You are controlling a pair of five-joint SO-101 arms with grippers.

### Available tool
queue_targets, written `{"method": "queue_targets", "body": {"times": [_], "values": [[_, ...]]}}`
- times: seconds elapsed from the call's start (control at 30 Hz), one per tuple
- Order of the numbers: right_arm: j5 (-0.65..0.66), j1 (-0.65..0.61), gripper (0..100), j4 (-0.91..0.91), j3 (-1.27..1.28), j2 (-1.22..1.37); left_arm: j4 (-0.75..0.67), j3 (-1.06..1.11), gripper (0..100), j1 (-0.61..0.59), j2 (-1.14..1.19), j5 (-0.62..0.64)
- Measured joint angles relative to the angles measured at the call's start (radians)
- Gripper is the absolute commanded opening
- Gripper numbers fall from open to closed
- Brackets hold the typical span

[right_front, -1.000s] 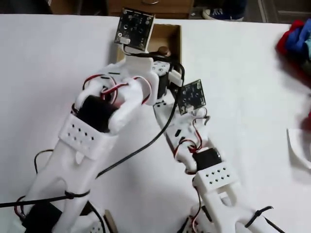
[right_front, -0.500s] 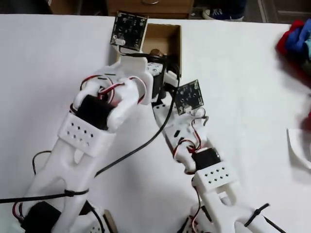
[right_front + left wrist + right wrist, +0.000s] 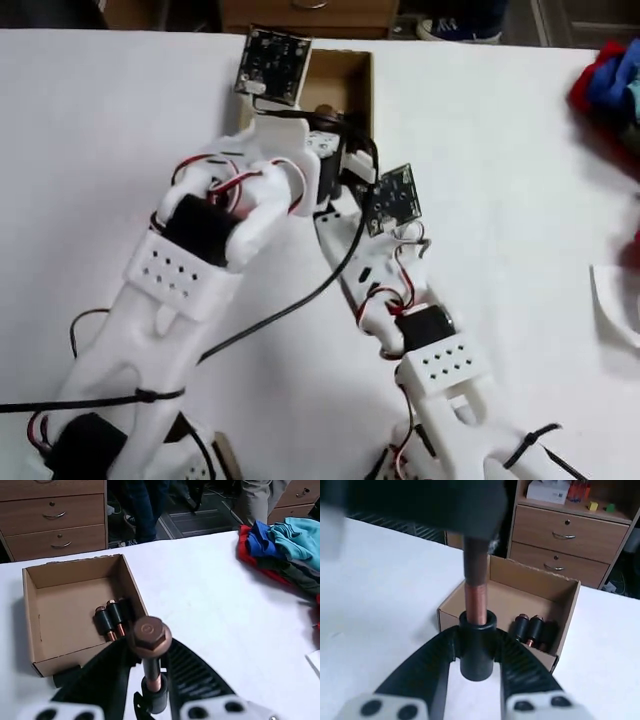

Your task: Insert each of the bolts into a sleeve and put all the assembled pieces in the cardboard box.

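The left gripper [image 3: 147, 655] is closed tight around a bolt [image 3: 148, 635], just under its big six-sided head. The right gripper [image 3: 476, 642] is closed around a black sleeve [image 3: 477, 650], one finger on each side. The two meet in the air over the white table [image 3: 210, 595], just on the near side of the cardboard box [image 3: 30, 615], which sits at the far middle of the table.

The tip of the bolt is in the top of the sleeve, but a lot of the shaft shows above it. So the job right now looks like pushing the bolt all the way in.

To do it well, the bolt and the sleeve should make one straight line (if one tips, it will likely jam). The right gripper should hold the sleeve firm while the left one pushes slowly down its middle. Push until the head sits on the sleeve's rim. Only one gripper should let go after that, or the piece may drop on the table.

Three finished pieces [image 3: 111, 620] lie side by side in the box, against its right wall. There looks to be room beside them for this one.
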Motion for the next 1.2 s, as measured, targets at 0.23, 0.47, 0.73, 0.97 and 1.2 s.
{"method": "queue_targets", "body": {"times": [0.23, 0.47, 0.73, 0.97, 1.2], "values": [[0.000, 0.000, 2.2, 0.000, -0.032, 0.000, -0.005, 0.012, 3, 0.000, 0.000, 0.000], [0.000, 0.000, 2.2, 0.000, -0.032, 0.000, -0.005, 0.072, 8, 0.002, 0.000, 0.000], [0.000, 0.003, 2.2, 0.000, -0.032, 0.000, 0.063, 0.043, 21, 0.000, 0.000, 0.000], [0.000, 0.002, 2.2, 0.002, -0.032, 0.000, 0.109, -0.043, 21, -0.002, 0.000, -0.003], [0.000, 0.006, 2.2, 0.032, -0.032, 0.000, 0.109, -0.061, 21, -0.043, 0.000, -0.003]]}}
